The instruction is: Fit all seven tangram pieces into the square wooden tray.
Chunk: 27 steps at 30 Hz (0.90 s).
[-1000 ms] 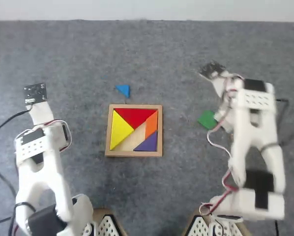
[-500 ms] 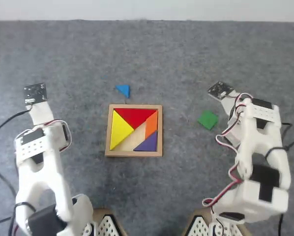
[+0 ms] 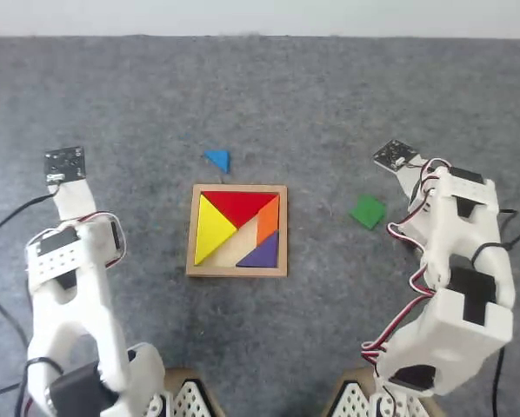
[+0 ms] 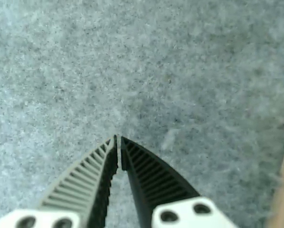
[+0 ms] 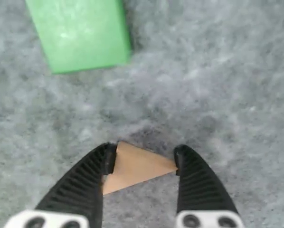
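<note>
1. From the high view I see the square wooden tray (image 3: 237, 272) at the middle of the grey carpet (image 3: 269, 95), between my two arms.
2. Four pieces lie in the tray: a yellow triangle (image 3: 211, 228) on the left, a red triangle (image 3: 240, 206) along the far edge, an orange piece (image 3: 268, 223) on the right side, and a purple triangle (image 3: 263, 254) in the near right corner. A patch of bare wood shows between the yellow and the purple.
3. A blue triangle (image 3: 216, 159) lies on the carpet just beyond the tray's far edge, apart from it.
4. A green square (image 3: 367, 211) lies on the carpet to the right of the tray, near my right arm (image 3: 456, 230).
5. My right gripper (image 5: 143, 153) has its fingers (image 5: 100, 167) pressed against both sides of a tan triangle (image 5: 135, 167), so it is gripping that piece. The green square (image 5: 78, 32) lies on the carpet close ahead of the fingertips. I cannot say for sure whether the tan triangle rests on the carpet or is lifted off it.
6. My left gripper (image 4: 118, 139) has its fingertips closed together with nothing between them, over bare carpet, well to the left of the tray.
</note>
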Tool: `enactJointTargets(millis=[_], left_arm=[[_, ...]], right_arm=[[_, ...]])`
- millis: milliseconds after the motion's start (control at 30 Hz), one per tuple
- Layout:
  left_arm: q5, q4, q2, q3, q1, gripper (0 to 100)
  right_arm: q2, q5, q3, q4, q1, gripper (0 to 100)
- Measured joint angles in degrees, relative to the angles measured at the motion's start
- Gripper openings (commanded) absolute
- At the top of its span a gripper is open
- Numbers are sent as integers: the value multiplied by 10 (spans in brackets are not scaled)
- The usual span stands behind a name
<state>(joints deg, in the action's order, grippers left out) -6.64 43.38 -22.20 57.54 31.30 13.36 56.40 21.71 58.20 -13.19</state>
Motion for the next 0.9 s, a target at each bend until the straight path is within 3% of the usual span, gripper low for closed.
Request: enactJointTargets(millis=[267, 533, 767, 900], left_arm=[[-3, 0, 0, 0, 0, 12], [-3, 0, 0, 0, 0, 12], [-3, 0, 0, 0, 0, 12], [-3, 0, 0, 0, 0, 12]], right_arm=[[-1, -40, -27, 52, 1, 53], [-103, -104, -51, 141, 20, 54], [-168, -193, -51, 176, 104, 55], [-178, -307, -53, 180, 187, 55]])
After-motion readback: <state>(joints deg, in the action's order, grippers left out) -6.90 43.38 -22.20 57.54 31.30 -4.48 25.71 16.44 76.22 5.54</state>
